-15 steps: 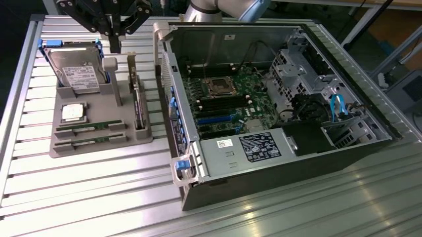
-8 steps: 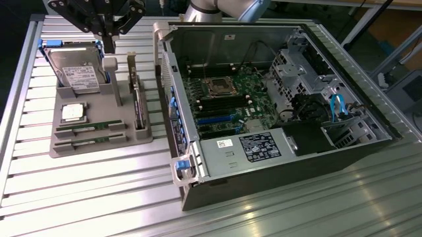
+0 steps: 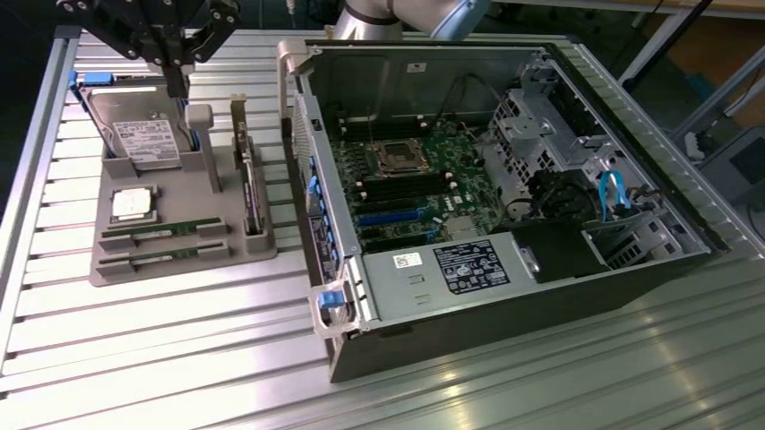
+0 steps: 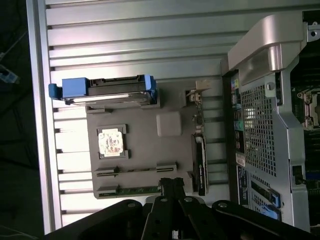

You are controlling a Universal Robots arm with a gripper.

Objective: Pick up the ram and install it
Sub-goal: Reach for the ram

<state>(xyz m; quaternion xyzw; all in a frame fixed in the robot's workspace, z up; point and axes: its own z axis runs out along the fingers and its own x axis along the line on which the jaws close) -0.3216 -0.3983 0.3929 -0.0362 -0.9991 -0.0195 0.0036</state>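
Slatted metal table (image 3: pixel 156 345), 1 grey parts tray (image 3: pixel 179 199), 1 open computer case (image 3: pixel 502 339)

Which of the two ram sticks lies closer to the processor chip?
The inner ram stick, beside the processor chip; the outer ram stick borders the holder's edge.

The ram (image 3: pixel 164 256) lies low at the near edge of the gray tray (image 3: pixel 179 271), open from above. Behind it rise an upright post (image 3: pixel 203 143), a hard drive (image 3: pixel 141 134) and an expansion card (image 3: pixel 249 193) on edge. The open computer case (image 3: pixel 347 269) stands close on the exterior view's right.
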